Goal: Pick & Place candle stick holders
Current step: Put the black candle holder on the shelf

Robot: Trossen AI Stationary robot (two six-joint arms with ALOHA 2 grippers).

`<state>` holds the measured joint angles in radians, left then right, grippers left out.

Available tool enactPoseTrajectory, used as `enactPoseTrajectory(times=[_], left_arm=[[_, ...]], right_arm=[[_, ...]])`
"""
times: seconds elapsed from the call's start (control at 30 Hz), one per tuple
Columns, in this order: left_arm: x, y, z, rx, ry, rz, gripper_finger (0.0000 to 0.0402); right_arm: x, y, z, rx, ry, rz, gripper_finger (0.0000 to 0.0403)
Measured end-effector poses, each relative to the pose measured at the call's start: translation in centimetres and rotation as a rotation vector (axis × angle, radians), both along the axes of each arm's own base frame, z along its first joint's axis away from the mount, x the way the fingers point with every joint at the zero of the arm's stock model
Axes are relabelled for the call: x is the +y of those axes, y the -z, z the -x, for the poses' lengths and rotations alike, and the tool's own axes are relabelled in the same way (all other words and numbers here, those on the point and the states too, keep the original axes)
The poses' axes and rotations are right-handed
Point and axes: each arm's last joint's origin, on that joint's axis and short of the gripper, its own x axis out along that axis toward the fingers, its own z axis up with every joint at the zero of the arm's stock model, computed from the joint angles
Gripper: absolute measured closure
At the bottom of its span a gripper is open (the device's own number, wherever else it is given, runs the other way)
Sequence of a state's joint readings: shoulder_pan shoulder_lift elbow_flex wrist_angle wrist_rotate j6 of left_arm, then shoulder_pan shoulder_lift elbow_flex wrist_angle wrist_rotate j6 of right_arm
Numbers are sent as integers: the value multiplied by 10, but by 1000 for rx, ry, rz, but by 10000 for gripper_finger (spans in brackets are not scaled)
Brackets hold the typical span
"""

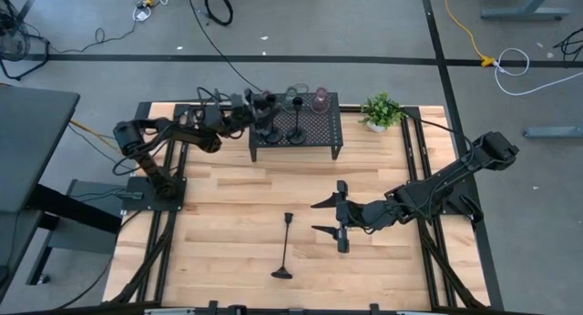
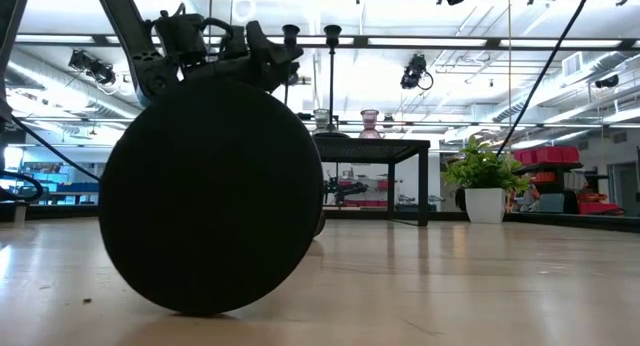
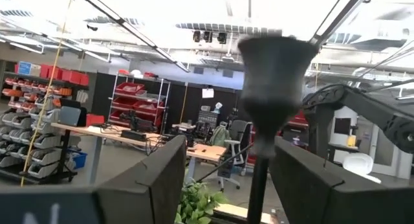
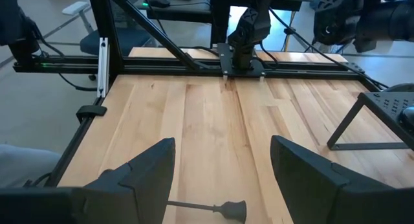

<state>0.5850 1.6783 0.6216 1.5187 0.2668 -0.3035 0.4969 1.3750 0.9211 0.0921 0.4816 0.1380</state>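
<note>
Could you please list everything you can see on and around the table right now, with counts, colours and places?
Black mesh rack: one, black, at the table's far edge.
Black candle stick holders on the rack: two, black stems, upright on the rack's left part.
Fallen candle stick holder: one, black, lying on the table near its front edge, round base toward the front.
Glass holders: at least two, one pinkish and one clear-looking, at the rack's back edge.
Plant: one, green in a white pot, right of the rack.
Table: one, light wood.
Left gripper: open around an upright stem at the rack's left end.
Right gripper: open, above the table beside the fallen holder.
</note>
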Motion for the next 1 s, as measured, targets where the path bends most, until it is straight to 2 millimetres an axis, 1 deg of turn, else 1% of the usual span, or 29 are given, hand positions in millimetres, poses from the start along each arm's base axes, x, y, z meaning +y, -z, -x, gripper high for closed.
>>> enactPoseTrajectory(times=[0.3, 0.77, 1.0], left_arm=[[-5, -18, 7, -47, 23, -46, 184], [-5, -21, 8, -55, 20, -50, 184], [-11, -43, 20, -123, 14, -98, 184]], right_arm=[[0, 0, 0, 3, 0, 1, 152], [0, 0, 0, 3, 1, 0, 152], [0, 0, 0, 3, 1, 0, 152]])
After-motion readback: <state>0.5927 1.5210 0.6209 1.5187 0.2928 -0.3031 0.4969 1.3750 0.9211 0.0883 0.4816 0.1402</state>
